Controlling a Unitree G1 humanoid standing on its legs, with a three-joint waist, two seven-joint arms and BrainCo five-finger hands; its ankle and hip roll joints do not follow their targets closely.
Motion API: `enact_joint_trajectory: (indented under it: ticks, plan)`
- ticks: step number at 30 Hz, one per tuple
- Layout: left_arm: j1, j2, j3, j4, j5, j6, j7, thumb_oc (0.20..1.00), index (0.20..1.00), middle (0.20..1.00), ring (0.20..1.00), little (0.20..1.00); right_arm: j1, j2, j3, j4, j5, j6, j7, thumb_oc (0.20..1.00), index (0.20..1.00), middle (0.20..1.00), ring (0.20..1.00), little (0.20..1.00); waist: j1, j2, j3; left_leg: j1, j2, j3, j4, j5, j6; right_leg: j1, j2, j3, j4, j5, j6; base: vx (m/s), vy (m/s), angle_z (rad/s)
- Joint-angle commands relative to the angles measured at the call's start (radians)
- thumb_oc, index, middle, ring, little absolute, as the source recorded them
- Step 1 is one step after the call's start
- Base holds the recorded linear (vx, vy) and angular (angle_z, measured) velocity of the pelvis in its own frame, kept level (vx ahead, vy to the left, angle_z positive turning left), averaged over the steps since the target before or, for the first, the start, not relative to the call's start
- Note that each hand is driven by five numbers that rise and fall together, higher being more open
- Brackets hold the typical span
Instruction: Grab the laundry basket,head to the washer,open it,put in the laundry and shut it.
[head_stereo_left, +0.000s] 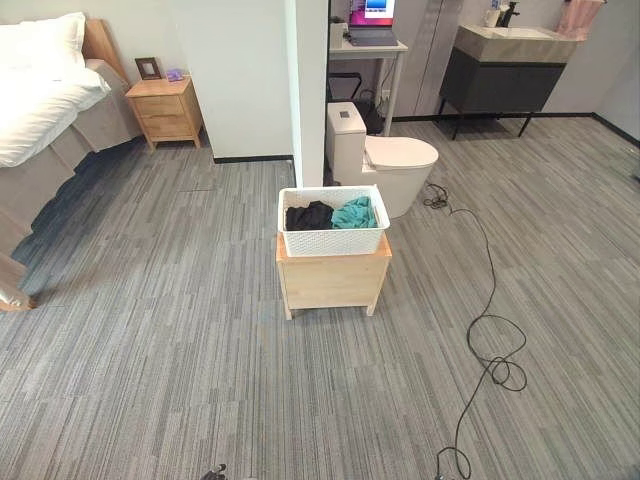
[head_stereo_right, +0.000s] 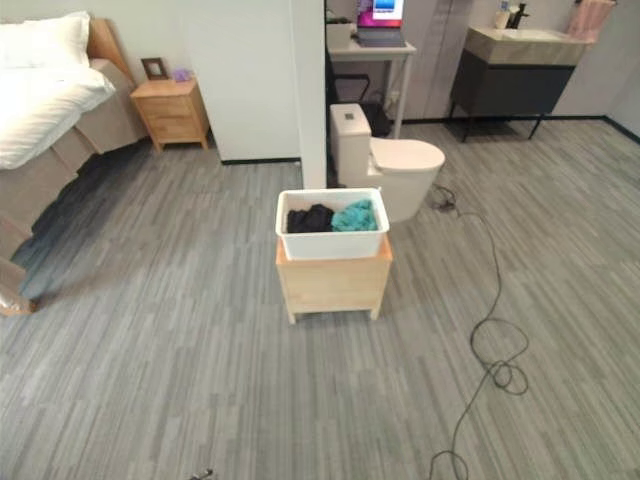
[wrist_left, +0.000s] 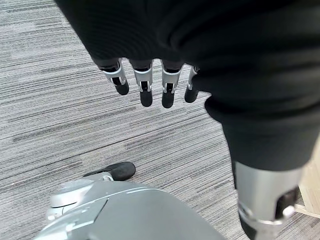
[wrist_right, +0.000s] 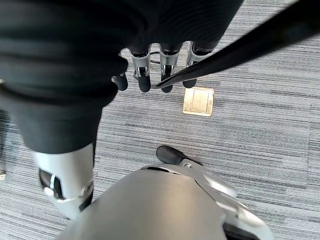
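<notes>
Both hands hang down beside the robot over bare carpet: the left hand (wrist_left: 150, 85) shows straight, relaxed fingers holding nothing, and the right hand (wrist_right: 155, 75) looks much the same — fingers loose and empty, though a dark strap crossing in front of them leaves that reading a little less sure. A small brass floor plate (wrist_right: 198, 101) sits in the carpet below the right hand.

Ahead, well apart from the hands, the laundry basket (head_stereo_left: 333, 238) — white, with perforated walls — stands on a low wooden stool (head_stereo_left: 332, 280). Raised like this, it probably spares the robot a deep bend when it comes to grasp the rim. Inside lie a black garment (head_stereo_left: 309, 215) and a teal garment (head_stereo_left: 354, 213), side by side and below the rim, so nothing should spill in carrying. The task looks barely begun: the basket is untouched, and the first step would be to walk up to it.

Just beyond the basket stands a toilet (head_stereo_left: 385, 155) beside a white partition wall (head_stereo_left: 306, 90). Farther off are a bed (head_stereo_left: 45, 95) and a nightstand (head_stereo_left: 165, 108) on the left, a small table carrying a laptop (head_stereo_left: 372, 22), and a dark vanity (head_stereo_left: 500, 75) with a basin on the right.

No writing is legible on the basket or stool; the laptop's screen glows, but nothing on it can be read.
</notes>
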Motion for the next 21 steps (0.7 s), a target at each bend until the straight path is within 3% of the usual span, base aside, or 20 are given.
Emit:
enact_joint_trajectory:
  ticks: [1, 21]
  plan:
    - [-0.046, 0.010, 0.013, 0.073, -0.011, -0.030, -0.002, 1.000, 1.000, 1.000, 1.000, 1.000, -0.003, -0.001, 0.023, 0.073, 0.017, -0.007, 0.007, 1.000, 1.000, 1.000, 1.000, 1.000, 0.005, -0.038, -0.030, -0.036, 0.012, -0.020, -0.012, -0.011, -0.025, 0.004, -0.117, -0.006, 0.008, -0.012, 0.115, 0.00, 0.000, 0.00]
    - [-0.046, 0.010, 0.019, 0.078, -0.018, -0.032, 0.004, 1.000, 1.000, 1.000, 1.000, 1.000, -0.001, 0.002, 0.024, 0.069, 0.024, -0.009, 0.007, 1.000, 1.000, 1.000, 1.000, 1.000, 0.006, -0.043, -0.031, -0.033, 0.013, -0.019, -0.012, -0.012, -0.026, 0.006, -0.117, -0.008, 0.008, -0.012, 0.114, 0.00, 0.000, 0.00]
